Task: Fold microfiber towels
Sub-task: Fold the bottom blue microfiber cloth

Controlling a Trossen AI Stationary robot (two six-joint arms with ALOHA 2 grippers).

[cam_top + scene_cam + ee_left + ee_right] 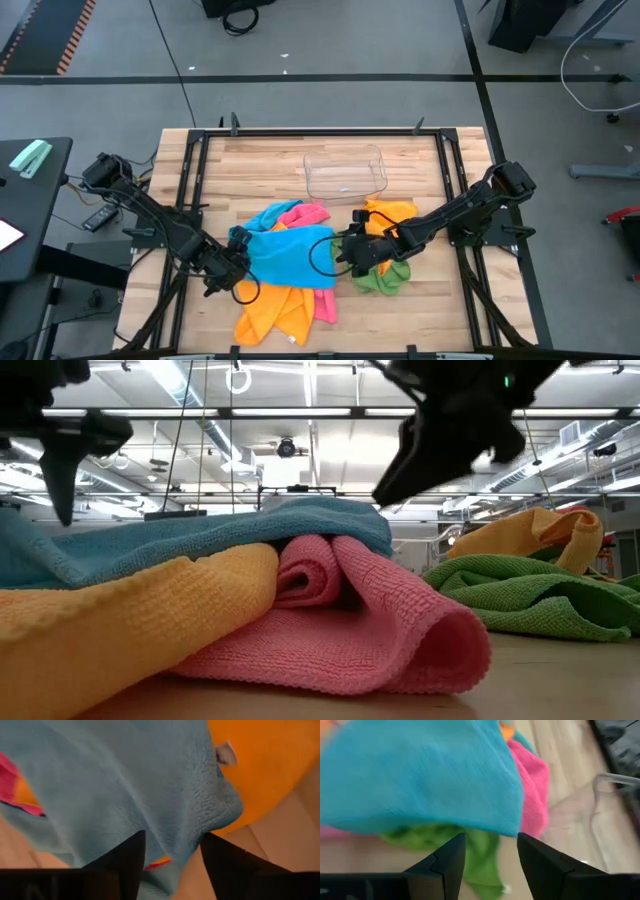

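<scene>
Clear plastic, the tray (345, 172) sits near the far edge of the wooden table (250, 165) with no cloth in it. The towels lie heaped in front of it: one blue towel (288, 252) spread flat over a pink towel (322, 297) and an orange towel (270, 312), whose edges stick out rumpled beneath it; just beside them a second orange towel (392, 214) and one green towel (385, 278) lie crumpled together. The left gripper (232, 263) sits at the blue towel's left edge, fingers apart above the cloth with nothing between them. The right gripper (352, 252) is at its right edge, fingers apart, gripping nothing.
</scene>
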